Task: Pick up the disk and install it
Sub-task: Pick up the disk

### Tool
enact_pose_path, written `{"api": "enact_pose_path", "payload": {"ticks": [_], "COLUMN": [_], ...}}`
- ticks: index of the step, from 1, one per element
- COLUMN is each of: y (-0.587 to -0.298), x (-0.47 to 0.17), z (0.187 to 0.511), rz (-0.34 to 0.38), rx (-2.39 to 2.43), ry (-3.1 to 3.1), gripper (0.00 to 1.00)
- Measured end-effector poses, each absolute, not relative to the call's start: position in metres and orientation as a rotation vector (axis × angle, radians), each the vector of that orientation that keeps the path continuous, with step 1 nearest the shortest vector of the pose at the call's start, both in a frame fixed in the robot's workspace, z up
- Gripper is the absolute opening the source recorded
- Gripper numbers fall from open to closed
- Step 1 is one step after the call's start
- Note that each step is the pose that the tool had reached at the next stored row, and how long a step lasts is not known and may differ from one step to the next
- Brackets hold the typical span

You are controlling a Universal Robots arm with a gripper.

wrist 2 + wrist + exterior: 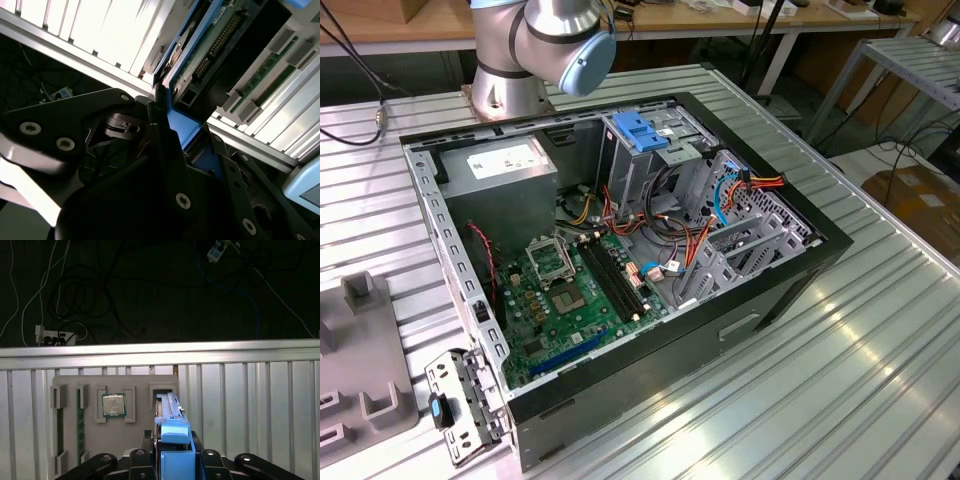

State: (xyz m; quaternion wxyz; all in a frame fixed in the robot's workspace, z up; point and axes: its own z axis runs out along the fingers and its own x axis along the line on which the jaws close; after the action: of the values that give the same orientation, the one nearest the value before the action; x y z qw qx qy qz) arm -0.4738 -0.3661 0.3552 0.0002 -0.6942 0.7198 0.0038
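The disk (171, 412) is held on edge in my gripper above a grey holder plate (140, 382), with its blue plastic rail facing the camera in the first wrist view. My gripper (175, 456) has a black finger pressed against each side of that rail. In the second wrist view the disk (202, 52) shows its green circuit board and blue rail, and the gripper (185, 120) is closed around its end. In the exterior view the open computer case (790, 270) lies on the ribbed metal table, with a drive cage with a blue top (642, 132) at its far side.
The holder plate carries a processor chip (114, 405) and memory sticks (80, 425). Beyond the table's rail (160, 351) the floor is dark, with cables and a power strip (52, 338). The arm's base (510, 80) stands behind the case. A grey fixture (360, 350) lies at the exterior view's left.
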Motion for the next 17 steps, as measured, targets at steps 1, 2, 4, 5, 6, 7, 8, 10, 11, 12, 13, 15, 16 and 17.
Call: {"api": "enact_pose_path", "payload": {"ticks": [1, 2, 4, 5, 6, 7, 8, 10, 11, 12, 13, 15, 16, 17], "y": [-0.366, -0.366, -0.366, -0.366, -0.366, -0.366, -0.366, -0.367, -0.367, -0.367, -0.367, -0.368, -0.368, -0.368], "x": [-0.474, -0.474, -0.474, -0.474, -0.474, -0.474, -0.474, -0.474, -0.474, -0.474, -0.474, -0.474, -0.474, -0.474], "z": [0.355, 0.355, 0.355, 0.356, 0.357, 0.358, 0.359, 0.361, 0.363, 0.365, 0.366, 0.370, 0.372, 0.373], "rz": [0.012, 0.012, 0.013, 0.017, 0.020, 0.023, 0.026, 0.036, 0.040, 0.042, 0.044, 0.044, 0.044, 0.044], "rx": [-2.181, -2.181, -2.180, -2.179, -2.177, -2.176, -2.174, -2.171, -2.169, -2.168, -2.167, -2.167, -2.167, -2.167], "ry": [2.261, 2.261, 2.261, 2.259, 2.257, 2.256, 2.255, 2.250, 2.248, 2.247, 2.247, 2.246, 2.246, 2.246], "gripper": [0.37, 0.37, 0.37, 0.37, 0.37, 0.37, 0.37, 0.37, 0.37, 0.37, 0.37, 0.37, 0.37, 0.37]}}
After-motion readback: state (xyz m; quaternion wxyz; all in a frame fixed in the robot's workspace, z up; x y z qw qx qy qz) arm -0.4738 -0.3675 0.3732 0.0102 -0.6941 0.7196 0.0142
